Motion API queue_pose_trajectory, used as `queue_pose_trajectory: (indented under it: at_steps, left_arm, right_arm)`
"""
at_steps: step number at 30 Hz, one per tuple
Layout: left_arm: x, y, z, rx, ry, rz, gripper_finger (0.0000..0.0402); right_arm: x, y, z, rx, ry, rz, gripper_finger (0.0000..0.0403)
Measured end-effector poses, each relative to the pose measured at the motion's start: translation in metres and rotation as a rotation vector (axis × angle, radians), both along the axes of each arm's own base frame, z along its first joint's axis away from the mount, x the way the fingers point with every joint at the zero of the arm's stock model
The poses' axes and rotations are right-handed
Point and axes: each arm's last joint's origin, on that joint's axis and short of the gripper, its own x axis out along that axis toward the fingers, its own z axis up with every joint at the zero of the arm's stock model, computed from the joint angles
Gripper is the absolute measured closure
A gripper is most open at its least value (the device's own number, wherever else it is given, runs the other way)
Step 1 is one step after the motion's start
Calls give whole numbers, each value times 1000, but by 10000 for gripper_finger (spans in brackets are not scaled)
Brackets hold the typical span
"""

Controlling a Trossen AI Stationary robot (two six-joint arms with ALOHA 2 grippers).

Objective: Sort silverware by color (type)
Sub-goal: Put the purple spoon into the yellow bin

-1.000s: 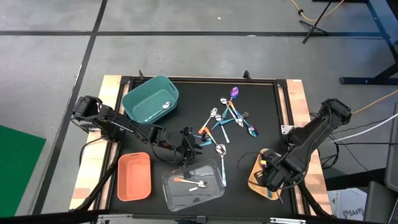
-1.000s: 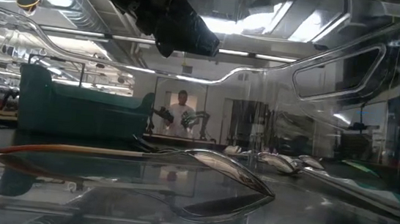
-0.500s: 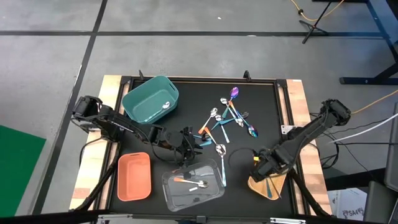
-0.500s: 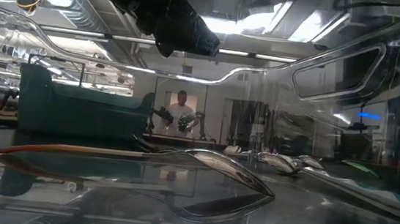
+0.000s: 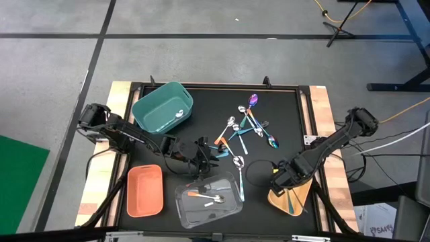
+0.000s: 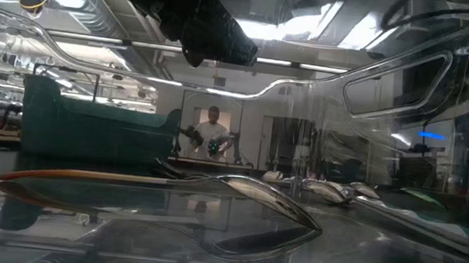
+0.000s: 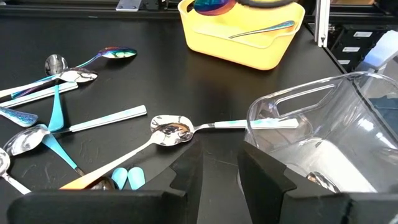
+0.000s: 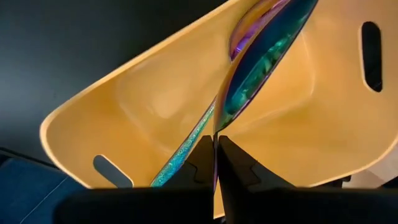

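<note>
While four bins are sitting around the table — teal bin at 10 o'clock, salmon bin and clear bin at 7 and 6, yellow bin at 4 — most of the silverware is lying tangled at centre, thin spoons in silver, orange, teal and iridescent purple. Roughly ten are piling there, two are lying in the clear bin and one in the teal. Left gripper is hovering with narrowly parted, empty jaws by the clear bin, and the right gripper is pinching an iridescent spoon over the yellow bin.

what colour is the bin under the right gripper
Yellow bin; shows best in the right wrist view.
</note>
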Motion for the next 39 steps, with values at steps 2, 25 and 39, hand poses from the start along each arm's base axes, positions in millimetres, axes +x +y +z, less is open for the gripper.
queue_pose_trajectory:
  at_steps: [2, 25, 39]
  left_arm:
    - [0, 0, 0, 0, 0, 0, 308]
    - [0, 0, 0, 0, 0, 0, 308]
    - [0, 0, 0, 0, 0, 0, 308]
  right_arm:
    - [1, 1, -2, 8, 18, 0, 402]
    - [2, 2, -4, -1, 9, 30, 402]
    - [2, 3, -4, 16, 4, 51, 402]
